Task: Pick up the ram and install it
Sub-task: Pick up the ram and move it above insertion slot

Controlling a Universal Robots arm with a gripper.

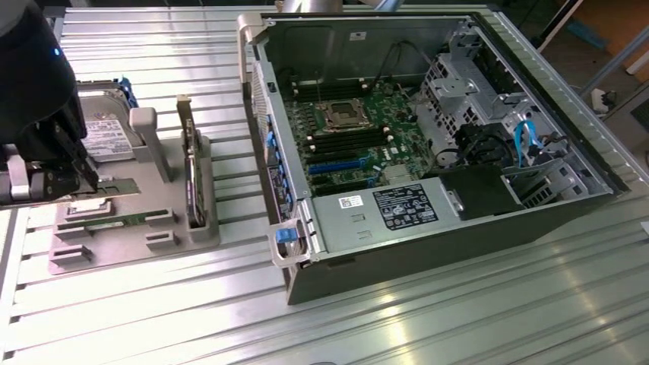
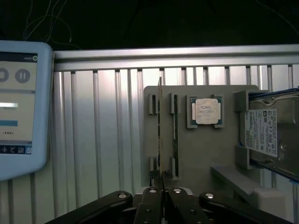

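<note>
The tool (image 2: 162, 179) is clenched on the middle of the ram (image 1: 115, 186), over the grey holder (image 1: 152, 224) (twin stick (image 2: 175, 126) just beside). The ram's long axis points toward the exterior view's right, where the open computer case (image 1: 436, 251) stands well apart on the bench.

At the exterior view's left the tool (image 1: 79, 181) is closed on the ram (image 1: 118, 187), just over the grey holder (image 1: 112, 247) on the table (image 1: 426, 327). A 2nd green stick (image 1: 112, 220) lies in this holder. The open computer case (image 1: 426, 251) stands at the view's right.
</note>
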